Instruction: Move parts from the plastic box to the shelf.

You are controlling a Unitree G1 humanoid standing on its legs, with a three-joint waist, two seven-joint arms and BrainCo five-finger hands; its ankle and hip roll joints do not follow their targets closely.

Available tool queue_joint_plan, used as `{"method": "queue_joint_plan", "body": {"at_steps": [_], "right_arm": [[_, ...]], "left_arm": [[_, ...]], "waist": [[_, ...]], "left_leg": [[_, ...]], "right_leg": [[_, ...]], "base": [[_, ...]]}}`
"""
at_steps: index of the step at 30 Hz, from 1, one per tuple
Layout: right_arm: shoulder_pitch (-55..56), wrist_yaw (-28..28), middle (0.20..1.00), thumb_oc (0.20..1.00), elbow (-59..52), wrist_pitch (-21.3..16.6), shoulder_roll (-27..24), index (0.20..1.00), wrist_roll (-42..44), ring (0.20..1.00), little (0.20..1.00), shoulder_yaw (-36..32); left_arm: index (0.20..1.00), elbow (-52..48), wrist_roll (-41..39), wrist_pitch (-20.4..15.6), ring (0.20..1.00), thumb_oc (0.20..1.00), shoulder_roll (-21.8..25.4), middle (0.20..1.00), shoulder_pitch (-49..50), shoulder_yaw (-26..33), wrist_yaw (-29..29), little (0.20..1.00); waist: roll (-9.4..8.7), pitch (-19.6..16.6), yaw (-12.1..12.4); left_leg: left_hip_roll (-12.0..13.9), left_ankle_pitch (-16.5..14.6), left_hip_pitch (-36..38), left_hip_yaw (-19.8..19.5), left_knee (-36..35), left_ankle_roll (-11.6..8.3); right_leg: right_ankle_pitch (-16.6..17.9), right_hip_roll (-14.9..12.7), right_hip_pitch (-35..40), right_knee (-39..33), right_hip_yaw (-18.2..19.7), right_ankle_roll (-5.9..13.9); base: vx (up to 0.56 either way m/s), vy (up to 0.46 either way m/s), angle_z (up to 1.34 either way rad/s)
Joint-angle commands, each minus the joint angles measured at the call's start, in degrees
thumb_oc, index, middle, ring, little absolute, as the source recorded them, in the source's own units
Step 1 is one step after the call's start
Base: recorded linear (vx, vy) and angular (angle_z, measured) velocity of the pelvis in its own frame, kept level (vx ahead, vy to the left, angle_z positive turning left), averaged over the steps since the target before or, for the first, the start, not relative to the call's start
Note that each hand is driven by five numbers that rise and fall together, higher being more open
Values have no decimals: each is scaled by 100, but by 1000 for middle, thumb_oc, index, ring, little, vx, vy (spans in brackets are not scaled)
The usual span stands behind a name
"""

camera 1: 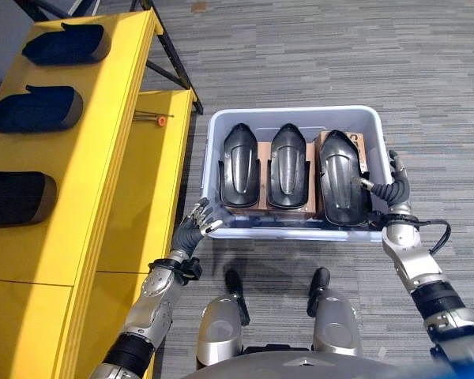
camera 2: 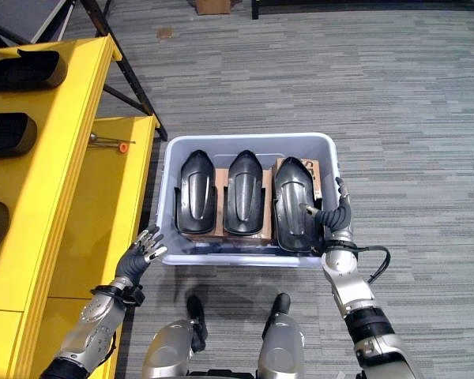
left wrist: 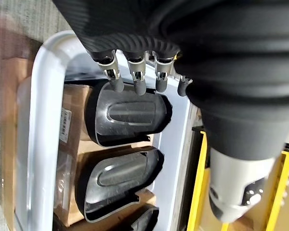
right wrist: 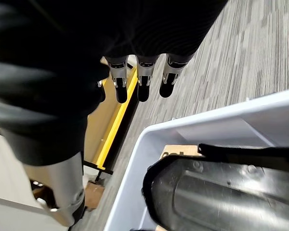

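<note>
A pale grey plastic box (camera 1: pixel 292 113) stands on the carpet and holds three black moulded parts side by side on cardboard: left (camera 1: pixel 241 166), middle (camera 1: pixel 288 164) and right (camera 1: pixel 341 178). My left hand (camera 1: pixel 196 225) is at the box's near left corner, open with fingers spread, holding nothing. In its wrist view the fingers (left wrist: pixel 137 82) hang straight above the left part (left wrist: pixel 130 115). My right hand (camera 1: pixel 393 189) is at the box's right rim, fingers (right wrist: pixel 142 84) straight, thumb reaching onto the right part (right wrist: pixel 221 192). The yellow shelf (camera 1: pixel 103 158) is on the left.
Three black parts (camera 1: pixel 35 109) lie in a row on the shelf's top level. A thin tool with an orange tip (camera 1: pixel 159 120) rests on the lower yellow level (camera 1: pixel 154 181). Black frame legs (camera 1: pixel 170 59) slant behind the shelf. Grey carpet surrounds the box.
</note>
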Motion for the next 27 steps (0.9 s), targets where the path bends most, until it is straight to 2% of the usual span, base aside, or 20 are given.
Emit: {"method": "queue_joint_plan", "body": {"at_steps": [1,6,8,12,18,21,27], "right_arm": [[-268,38,1000,1000,106,99,-144,1000,179,1000,1000,-94],[-696,183,1000,1000,665,387,-208,1000,280,1000,1000,-54],[-1159,192,1000,1000,1043,590,-264,1000,390,1000,1000,97],[-1663,264,1000,1000,1629,749,-371,1000,641,1000,1000,218],[-1909,-324,1000,1000,2308,1074,-349,1000,1079,1000,1000,285],[-1899,-484,1000,1000,2431,1043,-281,1000,1054,1000,1000,323],[-1909,-365,1000,1000,2492,899,-200,1000,1322,1000,1000,330]], "left_arm": [[1000,-479,-125,-152,1000,1000,256,1000,-35,-167,-87,1000],[1000,-418,-206,-77,1000,1000,289,1000,-250,-309,20,1000],[1000,-386,-332,-50,1000,1000,324,1000,-473,-434,157,1000],[1000,-349,-459,-159,1000,1000,346,1000,-619,-611,338,1000],[1000,-309,-558,-273,1000,1000,251,1000,-680,-809,576,1000],[1000,-293,-556,-386,1000,1000,187,1000,-714,-872,653,1000],[1000,-335,-592,-407,1000,1000,127,1000,-738,-912,680,1000]], "waist": [[-36,-12,149],[14,197,187],[52,438,211],[98,441,273],[163,441,330],[191,441,324],[251,441,305]], "left_leg": [[166,-520,134,-65,449,259],[165,-532,-34,-111,642,257],[133,-563,-319,-159,864,262],[63,-550,-989,-216,1003,273],[17,-525,-1646,-239,1115,311],[25,-487,-1855,-225,1108,310],[16,-443,-2084,-183,1083,315]], "right_leg": [[35,-154,-228,377,-94,33],[36,-222,-352,531,-98,18],[35,-259,-586,656,-70,5],[41,-240,-1217,745,-25,-8],[44,-203,-1810,815,26,-38],[59,-168,-2001,793,57,-51],[66,-114,-2209,745,97,-86]], "base": [[-27,-4,8],[-41,12,5],[-109,50,1],[-137,55,0],[-77,28,-3],[-44,2,-4],[-21,6,-4]]}}
